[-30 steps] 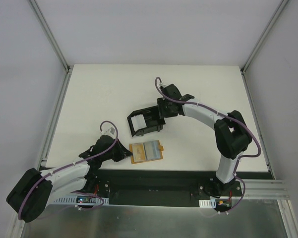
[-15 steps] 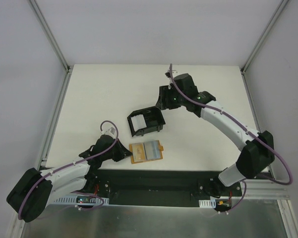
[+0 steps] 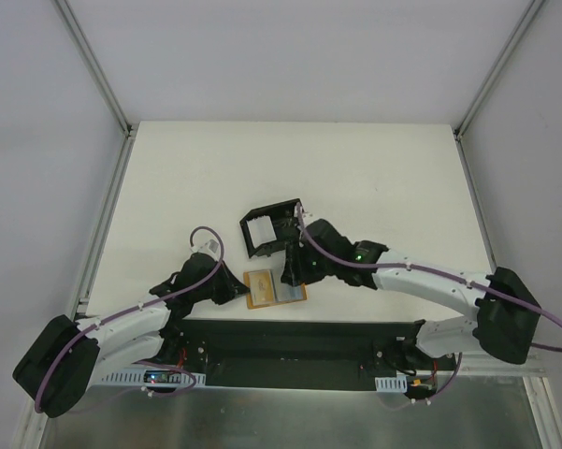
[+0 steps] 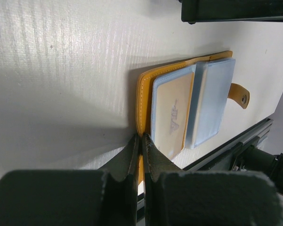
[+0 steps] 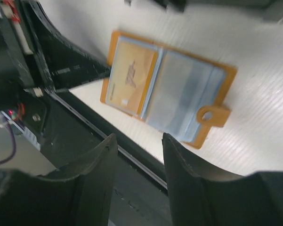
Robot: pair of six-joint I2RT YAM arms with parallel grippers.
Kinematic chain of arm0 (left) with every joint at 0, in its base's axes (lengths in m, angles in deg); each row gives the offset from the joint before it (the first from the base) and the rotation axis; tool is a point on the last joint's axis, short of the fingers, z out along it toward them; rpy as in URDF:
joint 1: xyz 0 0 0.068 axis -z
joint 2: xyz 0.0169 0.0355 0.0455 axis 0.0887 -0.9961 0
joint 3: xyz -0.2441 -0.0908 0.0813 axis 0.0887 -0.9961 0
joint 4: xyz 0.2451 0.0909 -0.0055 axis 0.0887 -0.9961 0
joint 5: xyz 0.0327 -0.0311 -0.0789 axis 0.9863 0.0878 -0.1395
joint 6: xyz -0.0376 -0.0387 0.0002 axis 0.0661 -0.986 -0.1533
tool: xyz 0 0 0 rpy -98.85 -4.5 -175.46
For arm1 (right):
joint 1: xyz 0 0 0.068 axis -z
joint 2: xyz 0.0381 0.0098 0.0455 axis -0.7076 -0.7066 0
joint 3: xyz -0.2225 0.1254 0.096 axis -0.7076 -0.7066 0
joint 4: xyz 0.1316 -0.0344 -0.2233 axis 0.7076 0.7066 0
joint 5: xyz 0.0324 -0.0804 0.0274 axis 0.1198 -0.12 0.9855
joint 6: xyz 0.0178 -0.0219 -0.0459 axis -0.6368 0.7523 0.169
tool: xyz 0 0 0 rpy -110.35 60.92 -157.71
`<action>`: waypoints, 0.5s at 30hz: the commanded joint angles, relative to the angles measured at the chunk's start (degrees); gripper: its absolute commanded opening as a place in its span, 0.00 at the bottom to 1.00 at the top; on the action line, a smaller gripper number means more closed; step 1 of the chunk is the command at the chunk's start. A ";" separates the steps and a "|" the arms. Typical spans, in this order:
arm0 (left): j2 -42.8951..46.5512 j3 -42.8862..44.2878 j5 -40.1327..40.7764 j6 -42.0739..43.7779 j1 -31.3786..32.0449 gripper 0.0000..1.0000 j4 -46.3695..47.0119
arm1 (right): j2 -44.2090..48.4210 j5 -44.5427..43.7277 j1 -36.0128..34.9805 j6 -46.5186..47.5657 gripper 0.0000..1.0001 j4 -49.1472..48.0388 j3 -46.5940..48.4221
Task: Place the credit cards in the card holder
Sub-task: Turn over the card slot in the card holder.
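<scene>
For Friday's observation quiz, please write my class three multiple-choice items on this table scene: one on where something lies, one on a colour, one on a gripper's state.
1. Where does the open wallet lie relative to the black card holder?
A) inside it
B) just on its near side, towards the robot
C) beyond it, at the far edge

2. What colour is the wallet's cover?
A) tan-orange
B) green
C) red

3. How is the right gripper?
A) shut on a card
B) shut on the card holder
C) open, holding nothing

Answers:
1 B: the top view shows the wallet on the robot's side of the card holder.
2 A: both wrist views show a tan-orange cover.
3 C: its wrist view shows the jaws apart above the wallet, with nothing between them.
</scene>
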 commanded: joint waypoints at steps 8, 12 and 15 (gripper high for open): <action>-1.19 -0.72 0.07 1.82 -0.18 0.00 -6.98 | -12.96 -12.26 -9.88 -10.77 0.47 -1.00 0.87; -1.11 -0.90 0.07 1.64 -0.18 0.00 -6.90 | -15.51 -14.03 -9.88 -10.42 0.49 1.90 3.06; -1.11 -0.98 0.25 1.55 -0.18 0.00 -6.90 | -16.75 -13.68 -9.88 -10.16 0.50 1.38 3.24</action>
